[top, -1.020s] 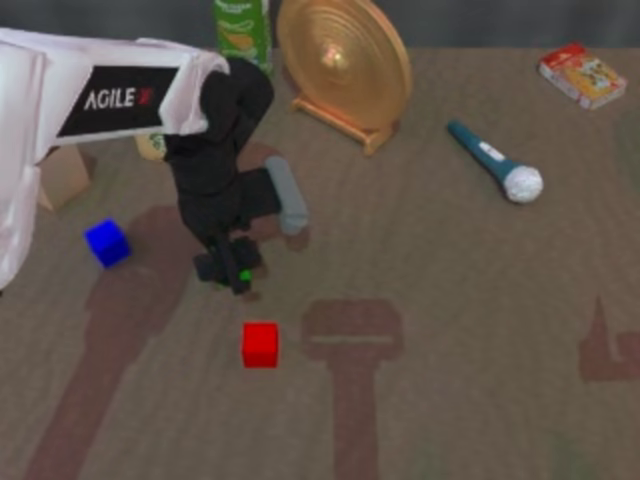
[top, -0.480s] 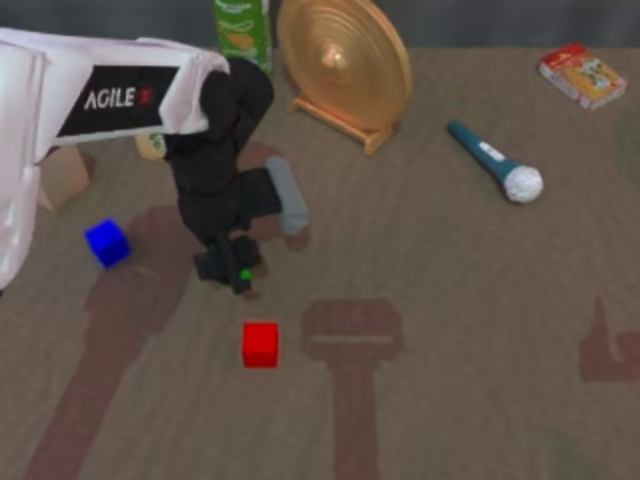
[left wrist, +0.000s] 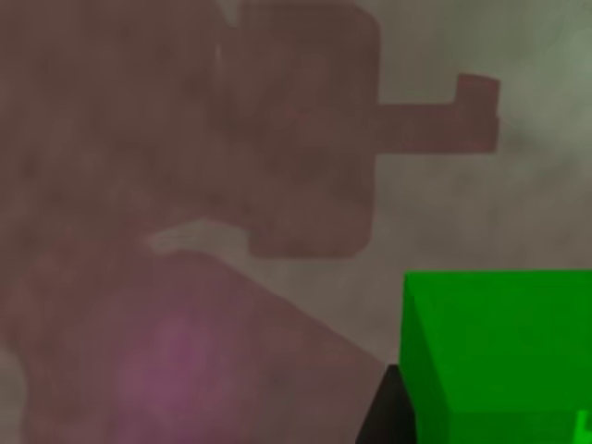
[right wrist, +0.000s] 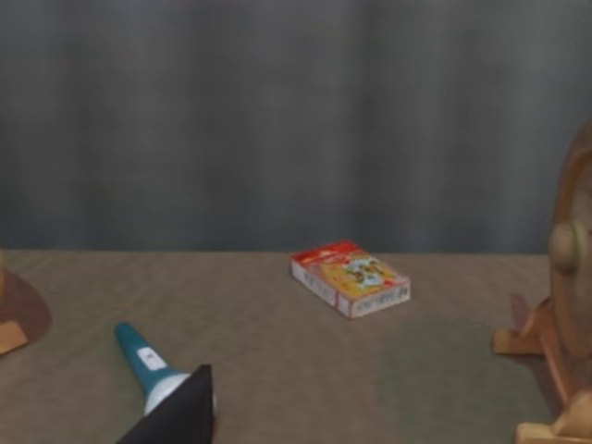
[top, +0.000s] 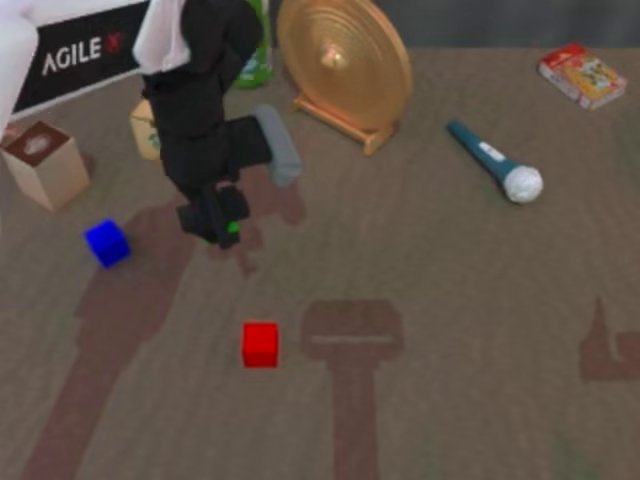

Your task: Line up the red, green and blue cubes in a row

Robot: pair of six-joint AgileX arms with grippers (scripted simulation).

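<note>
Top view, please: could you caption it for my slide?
Left pincer holds the green cube above the table, with the blue cube and red cube lying apart.

The left arm (top: 85, 55) has a white shell, a black panel lettered "AGILE", a black wrist and a grey cylinder.

Green cube (left wrist: 499, 356) cut off by the left wrist view's edge and all but hidden under the left gripper (top: 222, 226) from above, carton (top: 256, 55) largely hidden behind the left arm, gong (right wrist: 573, 305) cropped at the right wrist view's edge, packet (top: 582, 74) print illegible.
</note>
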